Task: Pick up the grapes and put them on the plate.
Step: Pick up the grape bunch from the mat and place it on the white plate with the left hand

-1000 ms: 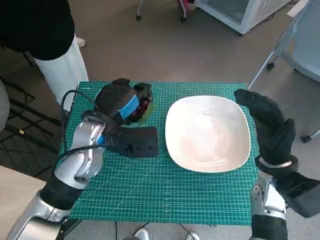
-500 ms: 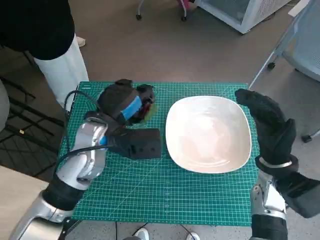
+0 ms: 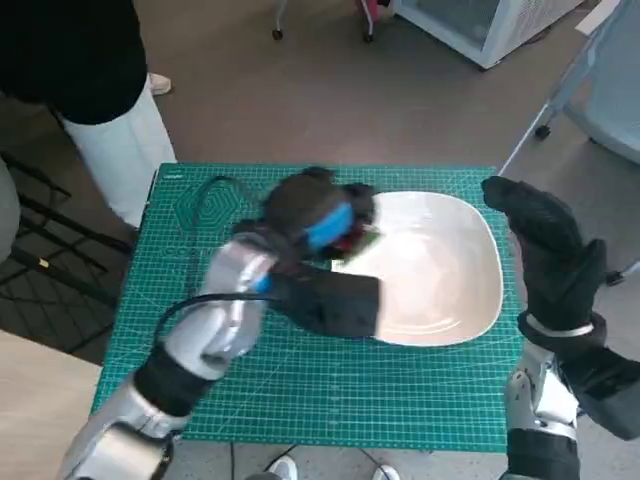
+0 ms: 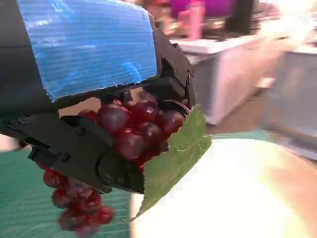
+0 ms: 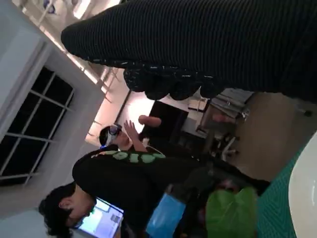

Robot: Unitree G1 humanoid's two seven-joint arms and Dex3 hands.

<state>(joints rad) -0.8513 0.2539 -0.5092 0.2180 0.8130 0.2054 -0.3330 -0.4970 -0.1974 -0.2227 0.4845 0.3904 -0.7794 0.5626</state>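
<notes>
- Left hand [image 3: 318, 213], blue tape across its back, grips the grapes [image 3: 350, 235] and carries them in the air over the near-left edge of the plate [image 3: 450, 270].
- From the left wrist view, the black fingers [image 4: 84, 153] close around the bunch of dark red grapes [image 4: 133, 129]; a green leaf [image 4: 173, 158] sticks out beside them and a few grapes dangle loose past the fingers.
- Pale plate surface shows in that same view beyond the leaf, out of focus.
- Right hand [image 3: 545, 250], in its black knitted glove, stands upright at the plate's right edge, fingers together and slightly curled, holding nothing.
- White plate sits on the green cutting mat [image 3: 300, 400] that covers the worktop, toward the mat's right half.
- From the right wrist view, a person [image 5: 124, 173] in a black top is seen beyond the worktop, one hand raised, and the green leaf [image 5: 230, 213] shows again.
- White-trousered legs of a person [image 3: 115, 150] stand by the mat's far-left corner.
</notes>
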